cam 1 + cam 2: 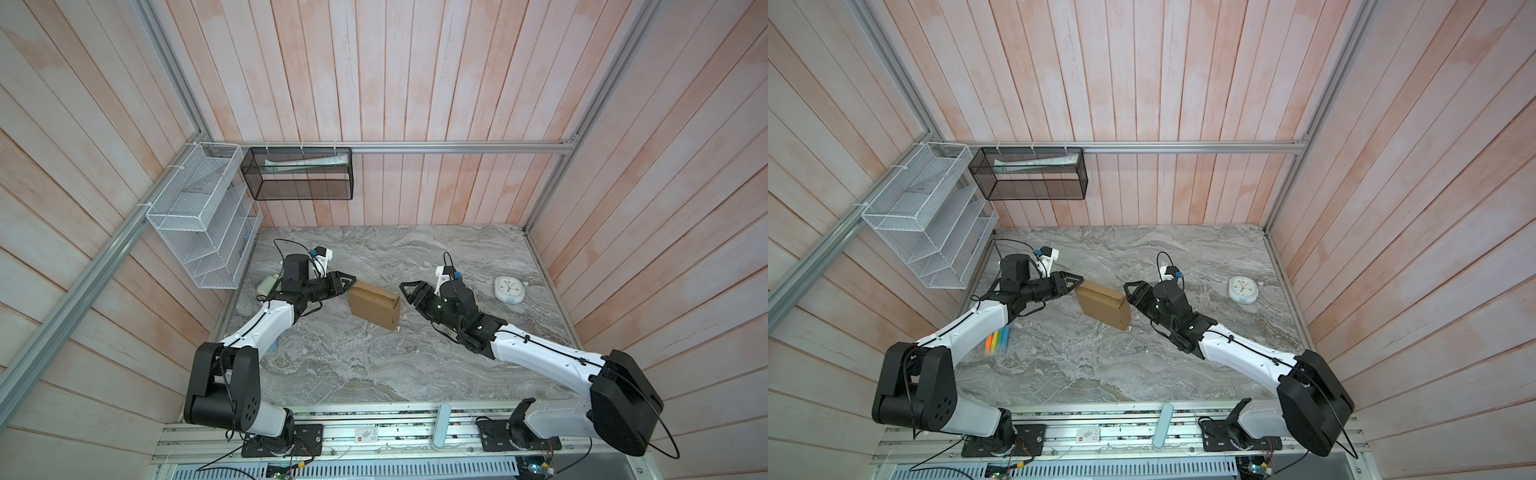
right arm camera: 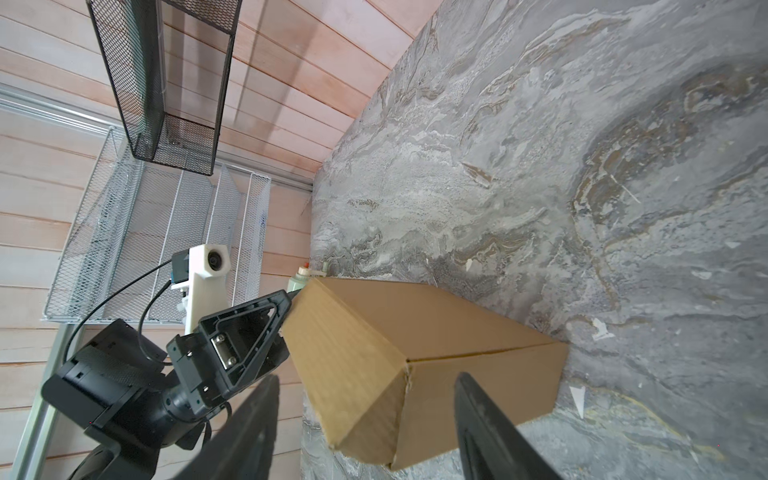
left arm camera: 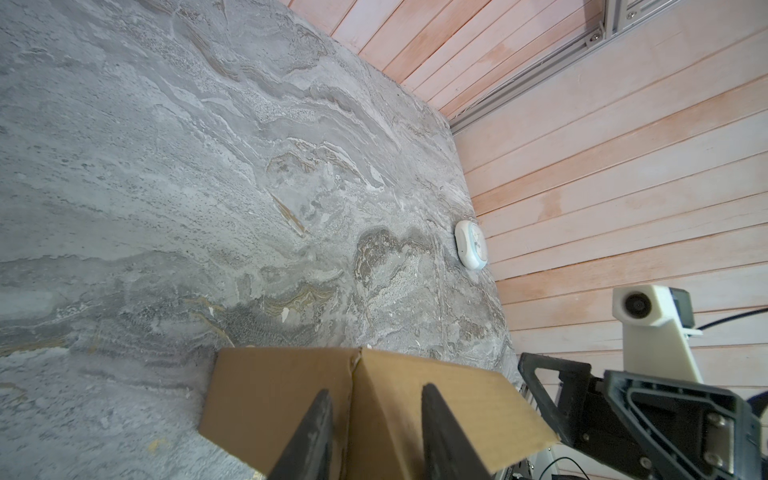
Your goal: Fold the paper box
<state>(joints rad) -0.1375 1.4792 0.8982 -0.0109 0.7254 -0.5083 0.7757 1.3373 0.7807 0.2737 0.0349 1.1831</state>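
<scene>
The left gripper (image 1: 348, 281) has its jaws partly parted. In the left wrist view its two dark fingers (image 3: 316, 432) frame a corner ridge of the paper box (image 1: 374, 305) without pinching it, and in the right wrist view one fingertip sits right at that corner. The right gripper (image 1: 406, 294) stands wider open, just beside the opposite end of the box and holding nothing; in its wrist view that end shows between its two fingers (image 2: 486, 424). The box is plain brown cardboard, folded up into a closed shape with a seam along one side, and rests near the middle of the table (image 1: 374, 374) between the two grippers. The tabletop is grey marbled stone with paler veins and a few small white flecks. On it, a white round clock (image 1: 509, 290) lies flat well to the right, a small pale bottle (image 1: 268, 284) sits behind the left arm, and a pack of coloured markers (image 1: 998, 338) lies beside that arm. Pinkish whitewashed wooden planks (image 1: 415, 83) wall the table on three sides, crossed by an aluminium rail (image 1: 457, 146). From the rails hang a black mesh basket (image 1: 299, 178) and a white wire rack (image 1: 199, 216).
</scene>
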